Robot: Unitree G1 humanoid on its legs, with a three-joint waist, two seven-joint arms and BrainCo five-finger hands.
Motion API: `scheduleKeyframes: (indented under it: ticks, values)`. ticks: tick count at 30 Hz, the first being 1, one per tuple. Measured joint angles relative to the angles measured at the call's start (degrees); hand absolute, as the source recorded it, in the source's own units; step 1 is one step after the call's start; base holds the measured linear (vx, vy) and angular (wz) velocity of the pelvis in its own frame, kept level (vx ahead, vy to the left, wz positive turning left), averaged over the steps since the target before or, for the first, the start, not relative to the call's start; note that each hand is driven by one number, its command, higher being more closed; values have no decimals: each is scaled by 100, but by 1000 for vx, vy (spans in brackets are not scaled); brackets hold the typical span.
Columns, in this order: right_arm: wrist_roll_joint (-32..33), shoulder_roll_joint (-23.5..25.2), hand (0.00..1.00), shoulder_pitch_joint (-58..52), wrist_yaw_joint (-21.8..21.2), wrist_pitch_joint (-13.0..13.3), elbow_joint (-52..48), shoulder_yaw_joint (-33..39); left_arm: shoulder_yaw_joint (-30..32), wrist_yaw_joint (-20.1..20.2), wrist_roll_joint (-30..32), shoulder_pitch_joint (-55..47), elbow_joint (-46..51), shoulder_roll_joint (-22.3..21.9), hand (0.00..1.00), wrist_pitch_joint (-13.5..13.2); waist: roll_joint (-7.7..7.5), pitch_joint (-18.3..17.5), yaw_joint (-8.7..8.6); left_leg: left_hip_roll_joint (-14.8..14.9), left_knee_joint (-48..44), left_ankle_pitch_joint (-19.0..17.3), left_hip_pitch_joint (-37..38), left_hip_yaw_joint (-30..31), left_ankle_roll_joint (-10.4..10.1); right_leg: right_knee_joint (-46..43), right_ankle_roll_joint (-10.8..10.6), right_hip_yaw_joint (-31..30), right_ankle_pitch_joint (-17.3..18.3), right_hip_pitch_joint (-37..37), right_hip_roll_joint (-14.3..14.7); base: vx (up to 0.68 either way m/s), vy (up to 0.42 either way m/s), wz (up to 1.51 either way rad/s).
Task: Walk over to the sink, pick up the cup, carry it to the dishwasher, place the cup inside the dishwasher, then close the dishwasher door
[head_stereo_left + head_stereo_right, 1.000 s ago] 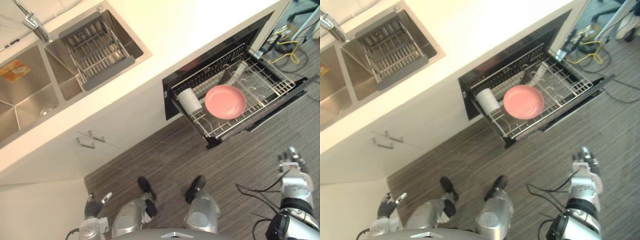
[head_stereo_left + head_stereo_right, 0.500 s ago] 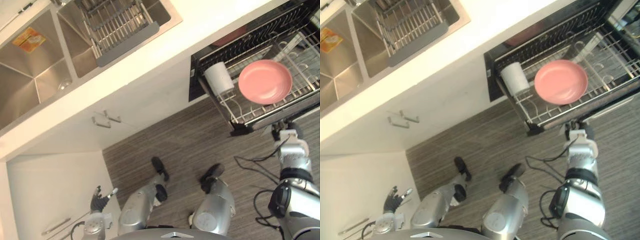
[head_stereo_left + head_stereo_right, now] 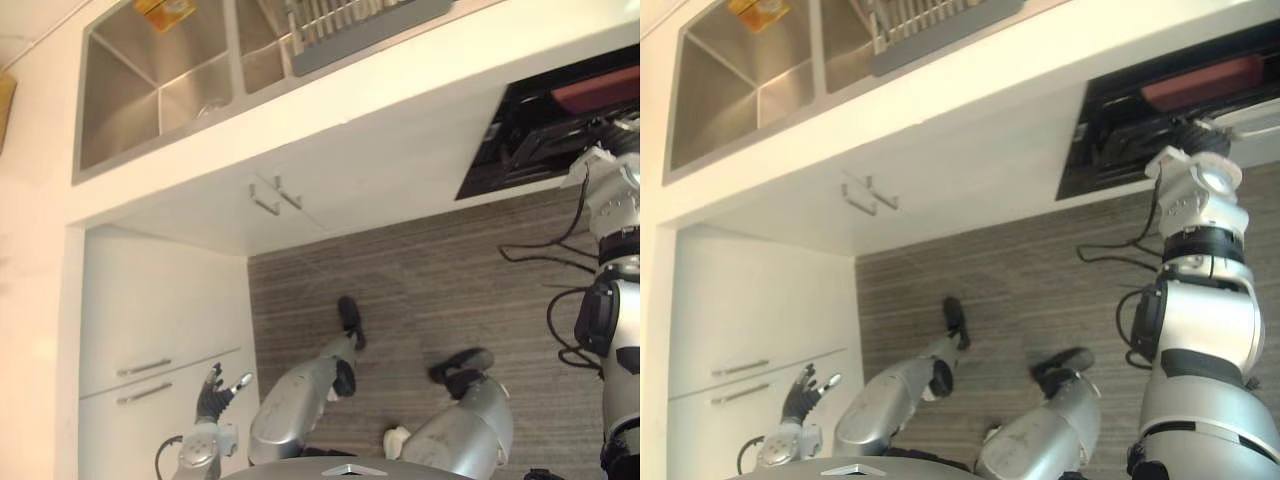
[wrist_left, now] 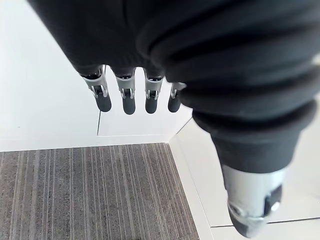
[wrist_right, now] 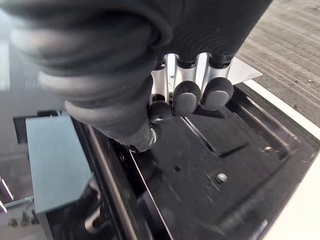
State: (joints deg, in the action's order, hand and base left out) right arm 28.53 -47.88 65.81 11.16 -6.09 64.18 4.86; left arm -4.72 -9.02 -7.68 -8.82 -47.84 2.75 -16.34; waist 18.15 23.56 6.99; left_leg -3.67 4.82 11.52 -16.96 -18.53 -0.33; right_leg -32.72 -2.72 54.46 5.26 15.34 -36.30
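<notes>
**As the closing step comes due: right hand at the dishwasher door**

Where the black built-in dishwasher [image 3: 520,130] opens under the white countertop [image 3: 400,95], my right hand [image 5: 187,92] is at its dark, screw-studded door panel [image 5: 220,155]. The fingers are curled closed with their dark tips against the panel, and they wrap round nothing. My left hand [image 3: 214,390] hangs low beside the white cabinet drawers [image 3: 150,330], its fingers [image 4: 129,97] straight, slightly apart and empty. The cup is in neither hand. It is hidden from me, and I judge it to be inside the machine, near the pink dish [image 3: 1200,82] whose edge shows in the opening. The stainless steel double sink [image 3: 130,110] lies well to the left, set into the counter.

Handling (judgement). The thing to manage now is the door, the front of a pull-out drawer that is probably fairly heavy. It should slide as one piece and resist near the latch. Its surface looks smooth and hard, so fingertips may skate on it. I would not pinch it. I would press flat fingers on the panel close to the middle, where a push keeps it straight. I would also keep them off the rim so nothing is trapped as the door seats. I cannot tell whether the rack is fully home. If brittle crockery juts up, the door will stop short, so the push should be slow.
</notes>
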Motion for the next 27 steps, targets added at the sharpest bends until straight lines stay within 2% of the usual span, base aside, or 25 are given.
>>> scheduleKeyframes:
  ticks: [2,4,6,8,12,14,16,17,19,20,21,22,23,24,25,26,27]
  values:
    - [-693,2,0,250,399,124,10,-197,0,184,-71,-16,7,2,0,-40,1,-1,147,-19,-6,43,-37,31,-20,-63,0,97,41,-27,-58,24,11,25]
    - [-1182,-99,0,259,631,120,166,-326,-7,315,-117,-57,25,3,0,-50,1,-1,171,-41,-31,99,-42,132,6,-69,-16,139,54,-76,-56,55,8,14]
    - [-1831,-185,0,320,658,-57,163,-518,-7,507,-227,-65,80,4,0,-50,3,-2,179,-60,-31,102,-67,138,2,-73,-16,146,52,-56,-58,57,8,5]
    - [-2302,-291,0,415,631,-374,165,-695,-6,677,-361,-68,208,17,0,-65,-1,1,179,-47,-33,102,-75,160,4,-46,-6,164,46,-70,-26,56,-4,2]
    - [-2357,-301,0,353,373,-612,134,-619,9,859,-731,-67,234,75,0,-120,-34,25,155,87,-37,102,-10,170,139,167,23,269,26,-234,218,75,-42,-3]
    - [-2194,-241,0,-465,166,-513,-456,-206,65,876,-860,-70,253,115,0,-201,-142,106,144,180,-37,76,183,177,207,350,21,297,22,-481,411,99,-78,-7]
    - [-1941,361,0,-2100,-60,-161,-1402,600,319,926,-1028,-133,460,147,0,-229,-421,300,48,302,-37,-59,536,165,234,648,40,314,2,-913,689,123,-96,-9]
    - [-1854,579,0,-2512,-89,-41,-1577,750,374,922,-1027,-145,506,163,0,-233,-514,334,1,312,-37,-100,613,168,247,706,44,308,0,-1004,739,174,-99,-3]
    - [-1685,1657,0,-4026,-136,332,-1849,1092,493,825,-1022,-270,644,220,0,-225,-904,299,-271,314,-34,-290,854,166,219,786,177,168,-97,-1226,821,217,-84,-2]
    - [-1573,1929,0,-4380,-172,411,-1841,1158,492,790,-1011,-284,646,224,0,-209,-966,296,-351,313,-34,-340,943,163,226,762,259,4,-176,-1258,825,232,-26,-7]
    - [-1279,2422,0,-5065,-391,499,-1812,1247,494,713,-939,-322,640,234,0,-163,-1101,249,-483,315,-35,-457,1132,147,233,682,465,-502,-331,-1267,850,266,8,-19]
    - [-1224,2882,0,-5685,-609,600,-1685,1252,514,596,-827,-375,606,259,0,-143,-1275,139,-561,312,-37,-576,1353,164,268,560,553,-1028,-455,-1250,881,288,4,-28]
    - [-1255,3225,0,-6103,-741,783,-1519,1291,512,474,-744,-352,550,300,0,-82,-1390,54,-583,330,-38,-640,1525,175,295,454,446,-1477,-487,-1174,956,287,-29,-17]
    - [-1267,3544,0,-6425,-836,942,-1307,1353,520,347,-672,-308,501,359,0,-29,-1470,-103,-653,441,-38,-698,1558,242,287,647,35,-1951,-177,-1126,1318,252,-94,8]
    - [-1271,3800,0,-6672,-904,1045,-1121,1354,530,265,-665,-188,381,412,0,-25,-1525,-206,-728,535,-37,-719,1565,338,259,963,-111,-2286,79,-1129,1772,239,-149,54]
    - [-1222,4124,0,-6993,-968,1259,-848,1359,618,156,-570,96,152,413,0,59,-1611,-298,-839,644,-37,-714,1585,574,202,1597,-143,-2832,269,-1154,2473,166,-155,64]
    - [-1194,4221,0,-7085,-977,1332,-763,1360,672,149,-543,207,81,410,0,97,-1654,-322,-872,649,-37,-704,1591,670,172,1886,-145,-3050,265,-1164,2690,130,-163,80]
